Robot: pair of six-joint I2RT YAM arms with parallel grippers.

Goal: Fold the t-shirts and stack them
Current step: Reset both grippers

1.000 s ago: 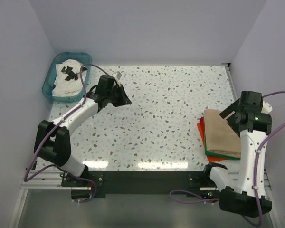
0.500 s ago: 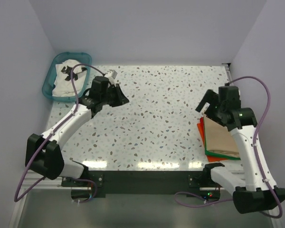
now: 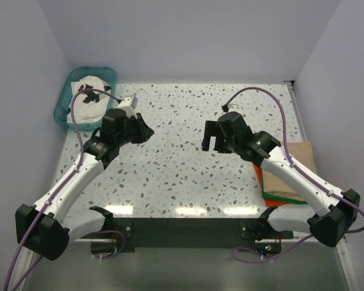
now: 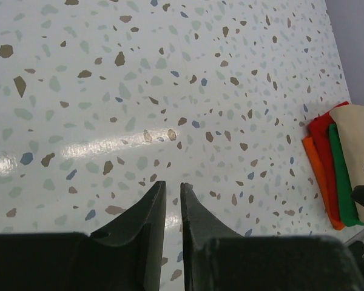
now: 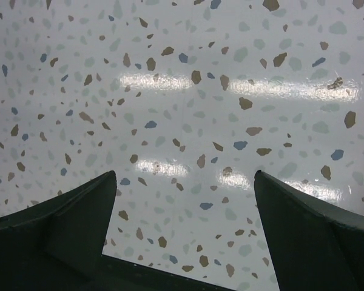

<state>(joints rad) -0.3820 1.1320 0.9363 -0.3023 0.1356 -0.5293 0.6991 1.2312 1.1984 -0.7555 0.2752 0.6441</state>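
Gleaming speckled table point(image 3: 182, 163), soft flat-folded t-shirts point(image 3: 303, 159)

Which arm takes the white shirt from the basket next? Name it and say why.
Left. The left claw hangs near the basket holding the white t-shirt; the right claw is farther off, mid-table.

apparently five t-shirts point(image 3: 304, 154), one basket point(image 3: 63, 119)

Far-left corner now: teal basket point(image 3: 61, 106), tight to the wall point(image 3: 188, 36). Across the middle, glossy speckled table point(image 3: 188, 124), catching streaks of light near the front. Along the near edge, black strip point(image 3: 188, 227). Pale lilac all round behind
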